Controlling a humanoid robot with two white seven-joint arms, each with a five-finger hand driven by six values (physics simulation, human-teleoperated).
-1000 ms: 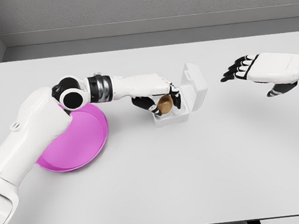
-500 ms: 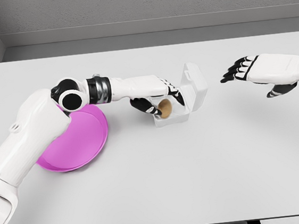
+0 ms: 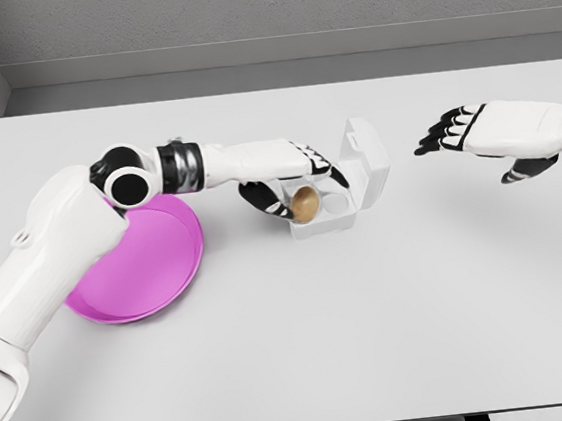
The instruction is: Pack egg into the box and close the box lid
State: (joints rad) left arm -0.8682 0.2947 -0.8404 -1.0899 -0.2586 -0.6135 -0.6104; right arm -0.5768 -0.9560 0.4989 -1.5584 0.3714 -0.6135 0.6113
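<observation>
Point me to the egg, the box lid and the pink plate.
egg (image 3: 305, 202): head view, middle of the brown shell.
box lid (image 3: 366, 151): head view, inner face of the raised lid.
pink plate (image 3: 155, 259): head view, bare inner surface.

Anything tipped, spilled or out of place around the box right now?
Nothing stands out. The egg sits in the white box, whose lid stands open. The left hand hovers over it; the pink plate lies flat.

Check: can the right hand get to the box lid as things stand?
Probably yes. The right hand hovers open to the right of the lid, with bare table between them. The left hand is at the box's left side by the egg, not on the lid's right face.
</observation>
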